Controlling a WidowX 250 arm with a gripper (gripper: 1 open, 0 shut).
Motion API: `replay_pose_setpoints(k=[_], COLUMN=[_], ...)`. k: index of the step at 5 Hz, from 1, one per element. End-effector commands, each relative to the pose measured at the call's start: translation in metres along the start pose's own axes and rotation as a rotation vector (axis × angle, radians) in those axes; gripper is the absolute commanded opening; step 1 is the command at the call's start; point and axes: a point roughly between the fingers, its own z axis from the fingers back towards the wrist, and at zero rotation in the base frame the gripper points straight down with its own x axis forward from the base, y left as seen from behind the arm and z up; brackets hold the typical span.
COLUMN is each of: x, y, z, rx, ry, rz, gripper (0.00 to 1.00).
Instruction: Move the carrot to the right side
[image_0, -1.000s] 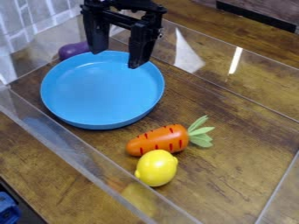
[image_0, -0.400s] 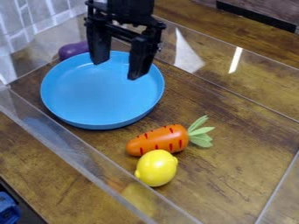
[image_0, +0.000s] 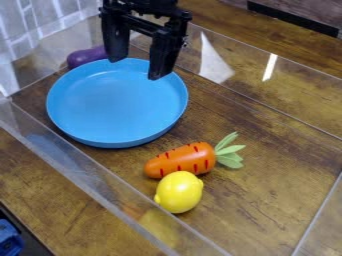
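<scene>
The black two-fingered hand (image_0: 142, 50) hangs at twelve o'clock, over the far rim of the round blue plastic plate (image_0: 115, 104), its fingers spread wide with nothing between them. The orange toy carrot with dark grooves and light green leafy top (image_0: 182, 160) lies on the brown wooden bench (image_0: 267, 195) at about five o'clock, leaves pointing to three. The round yellow lemon (image_0: 179, 192) sits just beside it at six o'clock. The purple eggplant (image_0: 84, 58) is at ten to eleven o'clock.

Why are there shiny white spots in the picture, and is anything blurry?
In the camera view, white glare sits on the clear wall near the fingers, maybe light bouncing off; the whole view looks a bit soft, but the dark marks on the carrot still show.
</scene>
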Motion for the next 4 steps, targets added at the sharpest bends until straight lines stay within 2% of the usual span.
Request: replay_pose_setpoints(k=[1, 2, 4], x=[0.0003, -0.0036, -0.0008], y=[0.0105, 0.012, 0.0083], z=[0.0229, 0.0258, 0.025], rx=[-0.008, -0.014, -0.013], ry=[-0.071, -0.071, -0.058], rz=[0.032, 0.037, 0.024], gripper=[1.0, 1.0, 1.0])
